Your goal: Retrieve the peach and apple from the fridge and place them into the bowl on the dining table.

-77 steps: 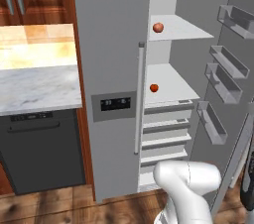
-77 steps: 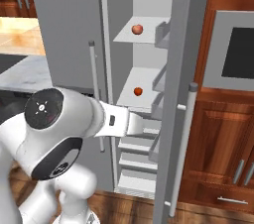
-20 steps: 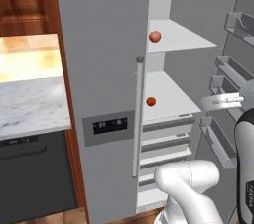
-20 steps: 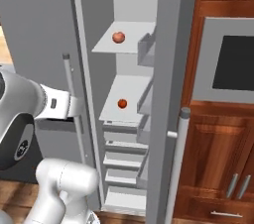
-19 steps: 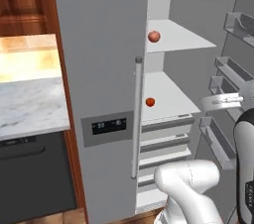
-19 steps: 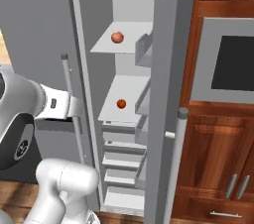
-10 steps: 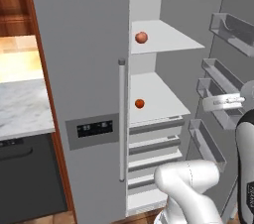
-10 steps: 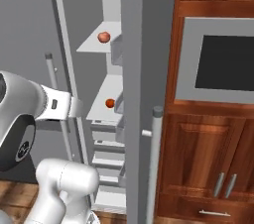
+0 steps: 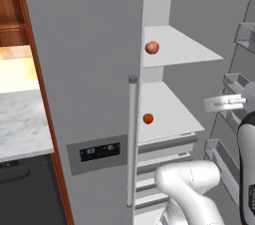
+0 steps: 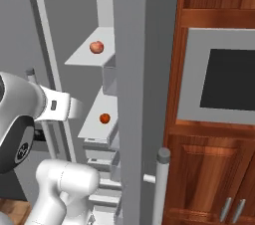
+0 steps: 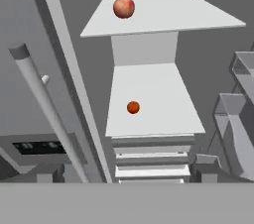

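Note:
The grey fridge (image 9: 84,50) has its right door (image 10: 144,79) swung open, showing white shelves. The peach (image 9: 152,47) (image 10: 96,47) (image 11: 123,7) rests on the upper shelf, near its left front. One shelf down sits the deeper orange-red apple (image 9: 148,118) (image 10: 104,118) (image 11: 133,107). My gripper (image 11: 128,171) is open with nothing between its fingers; it hangs in front of the open compartment, well short of both fruits and clearly higher than the lower shelf's front edge. The bowl and the dining table are out of view.
The shut left door's long bar handle (image 9: 132,139) stands close on my left. Door bins (image 9: 238,85) line the open door on the right. White drawers (image 9: 167,144) lie under the apple's shelf. A marble counter (image 9: 20,124) is far left, wooden cabinets with a dark oven window (image 10: 226,69) far right.
The whole picture has shifted and the fridge looms larger and more central: the base has driven closer. Both fruits stay on their shelves. The gripper stays open.

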